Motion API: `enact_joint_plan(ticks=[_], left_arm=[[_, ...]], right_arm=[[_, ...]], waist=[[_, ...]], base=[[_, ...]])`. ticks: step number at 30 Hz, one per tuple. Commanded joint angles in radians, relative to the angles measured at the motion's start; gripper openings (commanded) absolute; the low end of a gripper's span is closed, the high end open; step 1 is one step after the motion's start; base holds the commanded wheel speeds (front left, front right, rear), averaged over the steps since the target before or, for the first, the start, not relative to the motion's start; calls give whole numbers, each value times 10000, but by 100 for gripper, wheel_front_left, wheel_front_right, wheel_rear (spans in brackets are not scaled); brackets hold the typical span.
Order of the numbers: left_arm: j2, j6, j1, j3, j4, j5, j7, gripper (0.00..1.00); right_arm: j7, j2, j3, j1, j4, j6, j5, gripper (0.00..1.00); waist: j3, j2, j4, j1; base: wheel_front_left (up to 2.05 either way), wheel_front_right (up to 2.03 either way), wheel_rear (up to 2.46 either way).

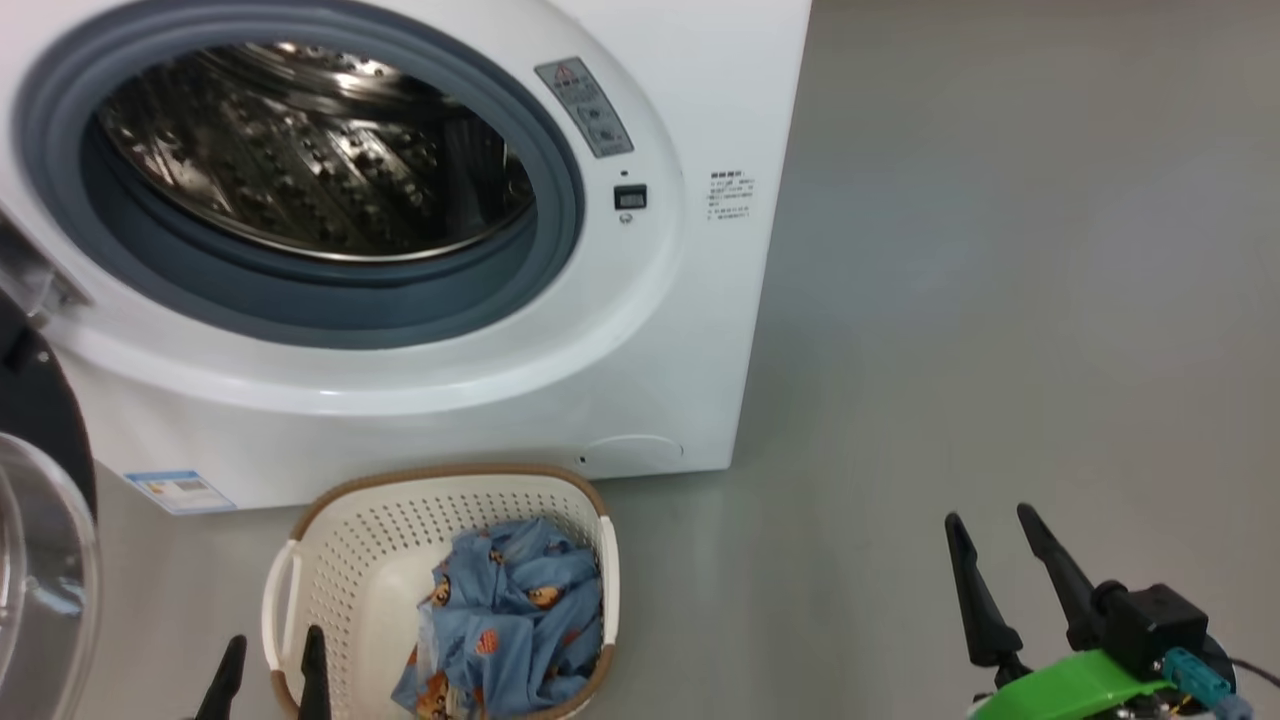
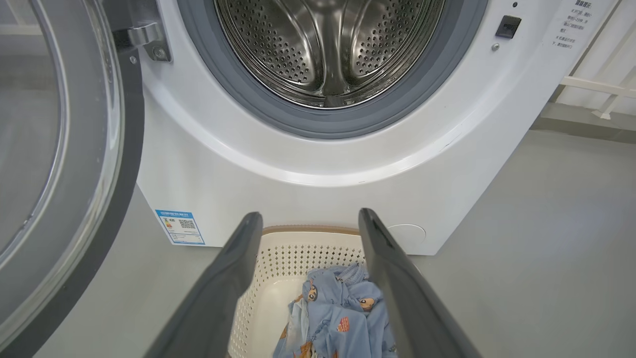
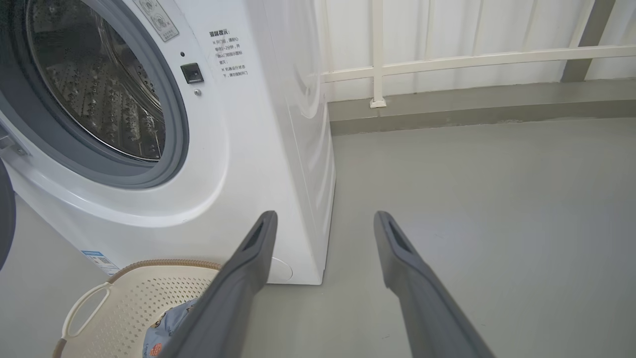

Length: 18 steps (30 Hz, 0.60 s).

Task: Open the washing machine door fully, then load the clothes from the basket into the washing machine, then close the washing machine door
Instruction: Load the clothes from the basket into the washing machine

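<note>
Door: your washing machine door (image 2: 59, 164) stands swung open at the left; the drum (image 2: 330, 44) mouth is exposed
Clothes: the clothes (image 1: 510, 630) lie bunched in the basket (image 1: 350, 560); it sits on the floor just before the washing machine (image 1: 640, 330)
Left gripper: your left gripper (image 1: 275, 640) hangs over the basket's near left rim; fingers wide, holding nothing
Right gripper: your right gripper (image 1: 990, 515) is over the floor, well right of the basket; fingers wide, holding nothing

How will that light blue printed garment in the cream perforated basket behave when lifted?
Probably floppy: the light blue printed garment lies crumpled in folds, so it should drape. Likely light, thin cloth. Ends might catch on the cream basket.
</note>
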<state>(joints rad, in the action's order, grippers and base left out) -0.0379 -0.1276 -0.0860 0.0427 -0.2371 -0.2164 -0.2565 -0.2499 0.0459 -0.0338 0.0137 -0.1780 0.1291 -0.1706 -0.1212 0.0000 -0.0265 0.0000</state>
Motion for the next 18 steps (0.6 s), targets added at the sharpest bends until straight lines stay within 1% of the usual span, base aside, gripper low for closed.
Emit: enact_joint_plan(ticks=[1,9,16,18], left_arm=[[-124,-28,451,270,69,-101,-53,100],[-153,-29,1210,101,-447,-399,-53,100],[-368,-30,1773,-198,-1186,-808,-53,100],[-425,-30,2002,-262,-1474,-1089,-53,100]], right_arm=[[-118,43,291,439,295,16,38,100],[-118,43,237,816,411,16,146,100],[-118,43,265,1049,503,16,59,100],[-118,43,273,1106,547,16,49,100]], waist=[[-551,0,197,0],[-1637,0,497,0],[-2418,0,790,0],[-2677,0,908,0]], base=[[0,0,0],[0,0,0],[0,0,0],[0,0,0]])
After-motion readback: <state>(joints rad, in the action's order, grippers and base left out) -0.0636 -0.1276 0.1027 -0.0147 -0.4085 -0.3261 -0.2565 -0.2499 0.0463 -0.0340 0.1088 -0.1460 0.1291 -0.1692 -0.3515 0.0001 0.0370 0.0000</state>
